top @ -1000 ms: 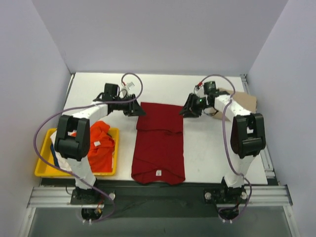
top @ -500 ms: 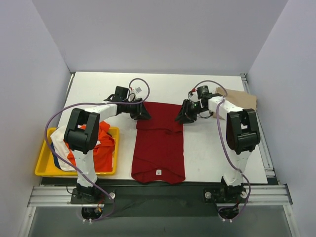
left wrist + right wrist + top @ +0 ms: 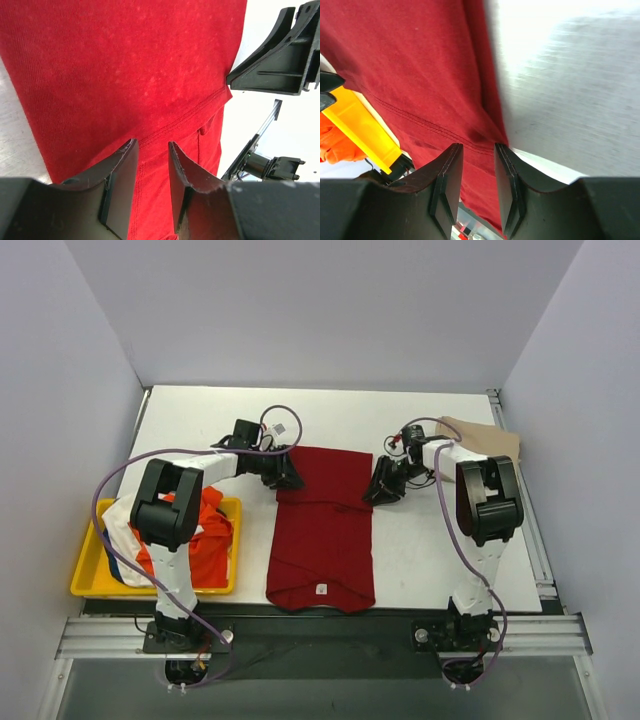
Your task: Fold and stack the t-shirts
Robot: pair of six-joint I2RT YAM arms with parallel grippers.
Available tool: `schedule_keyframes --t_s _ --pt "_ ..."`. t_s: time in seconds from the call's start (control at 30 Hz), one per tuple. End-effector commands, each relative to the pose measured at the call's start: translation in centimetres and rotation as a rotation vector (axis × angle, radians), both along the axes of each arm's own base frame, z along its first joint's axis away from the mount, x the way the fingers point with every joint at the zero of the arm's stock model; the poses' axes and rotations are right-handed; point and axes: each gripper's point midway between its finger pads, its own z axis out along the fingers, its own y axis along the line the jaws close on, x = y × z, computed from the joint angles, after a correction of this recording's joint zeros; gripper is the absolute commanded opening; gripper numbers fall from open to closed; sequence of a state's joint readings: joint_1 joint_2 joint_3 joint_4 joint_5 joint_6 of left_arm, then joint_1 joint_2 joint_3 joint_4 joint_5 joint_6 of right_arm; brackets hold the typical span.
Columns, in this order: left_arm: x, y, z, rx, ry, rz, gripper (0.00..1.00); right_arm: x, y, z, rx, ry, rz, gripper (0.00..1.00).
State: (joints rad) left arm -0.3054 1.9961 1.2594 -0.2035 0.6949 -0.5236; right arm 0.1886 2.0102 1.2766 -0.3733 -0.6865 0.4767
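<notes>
A large dark red t-shirt [image 3: 322, 540] lies flat as a long strip in the middle of the table, its far part doubled over with a hem line across. My left gripper [image 3: 286, 476] sits low at the shirt's left edge, jaws slightly apart over the red cloth [image 3: 125, 75] near the hem, holding nothing. My right gripper [image 3: 381, 490] sits at the shirt's right edge, jaws slightly apart over the hem corner [image 3: 420, 75]. A tan t-shirt [image 3: 487, 437] lies at the far right. Orange [image 3: 205, 540], white and blue shirts fill the yellow tray.
The yellow tray [image 3: 88, 585] stands at the near left beside the left arm's base; it also shows in the right wrist view [image 3: 365, 131]. White table [image 3: 430, 540] lies to the right of the red shirt. Grey walls close three sides. The right gripper's body shows in the left wrist view [image 3: 280, 55].
Both grippers have come in from the shirt's far corners to its side edges. The right gripper has then shifted slightly nearer and outward. The red shirt has not visibly moved.
</notes>
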Motion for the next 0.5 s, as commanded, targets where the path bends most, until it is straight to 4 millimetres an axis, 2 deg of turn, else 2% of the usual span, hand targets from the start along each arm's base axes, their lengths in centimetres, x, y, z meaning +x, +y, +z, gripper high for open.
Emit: schedule_keyframes --t_s 0.0,0.1,0.2,0.27,0.3,0.33,0.47 --pt "2.5 0.0 3.6 -0.024 -0.100 0.018 0.41 -0.5 -0.9 0.3 -0.029 0.026 -0.003 0.32" --pt "4.8 1.3 5.4 -0.035 -0.150 0.076 0.42 1.0 -1.2 2.0 -0.008 -0.018 -0.024 0.33" --pt "7.0 2.8 6.1 -0.025 -0.181 0.133 0.42 3.2 -1.9 3.8 0.001 -0.077 -0.055 0.35" --pt "7.9 3.2 5.4 -0.020 -0.173 0.145 0.40 4.5 -2.5 3.9 -0.014 -0.099 -0.070 0.37" --pt "8.7 3.1 5.8 -0.019 -0.192 0.147 0.40 5.8 -2.8 4.7 -0.012 -0.135 -0.075 0.37" --pt "9.2 3.2 4.8 -0.002 -0.184 0.152 0.40 6.3 -2.9 4.2 -0.013 -0.128 -0.078 0.38" --pt "11.3 3.5 4.1 0.042 -0.201 0.161 0.40 9.4 -2.9 4.1 -0.020 -0.170 -0.084 0.38"
